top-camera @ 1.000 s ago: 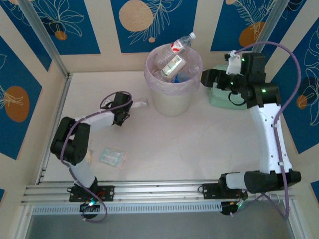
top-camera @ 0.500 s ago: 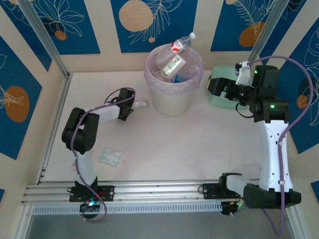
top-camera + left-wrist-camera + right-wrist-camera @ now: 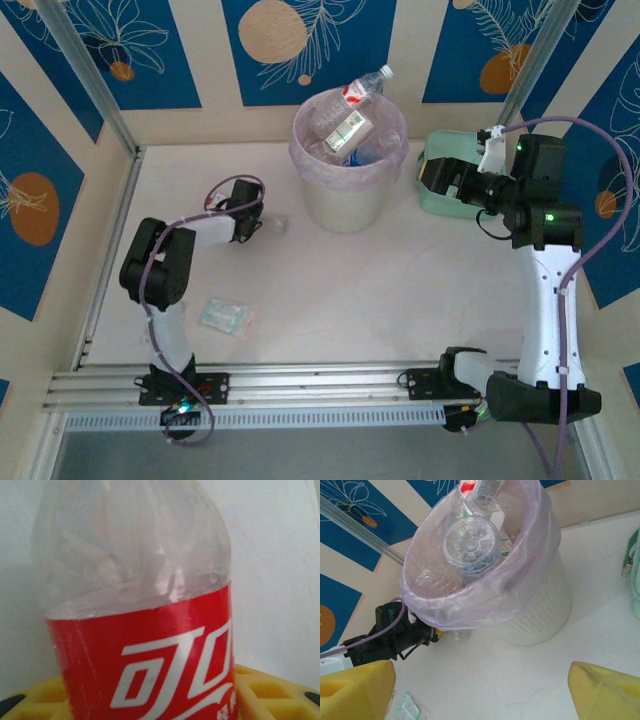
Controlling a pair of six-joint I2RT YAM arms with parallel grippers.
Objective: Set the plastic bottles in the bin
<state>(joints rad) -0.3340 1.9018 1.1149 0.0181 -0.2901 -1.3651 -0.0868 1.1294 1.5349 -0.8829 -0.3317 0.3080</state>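
A clear plastic bottle (image 3: pixel 135 580) with a red label stands close up between my left gripper's (image 3: pixel 150 702) yellow fingers (image 3: pixel 272 690), which press on its sides. From above, that gripper (image 3: pixel 255 222) lies low on the table left of the bin (image 3: pixel 345 205), and the bottle's clear end (image 3: pixel 276 225) pokes out toward the bin. The cream bin with its pink bag (image 3: pixel 535 605) holds several bottles (image 3: pixel 472 542), one sticking up over the rim (image 3: pixel 366 86). My right gripper (image 3: pixel 440 178) hangs open to the right of the bin, nothing between its fingers (image 3: pixel 355 690).
A mint-green case (image 3: pixel 432 203) sits under the right gripper, by the right wall. A flat clear packet (image 3: pixel 225 316) lies near the left arm's base. Metal rails (image 3: pixel 300 385) run along the near edge, and patterned walls close in the back and sides.
My left gripper has closed from wide open onto the red-label bottle, and its arm has reached a little forward and down. The right arm has drawn back right from the bin, still open.
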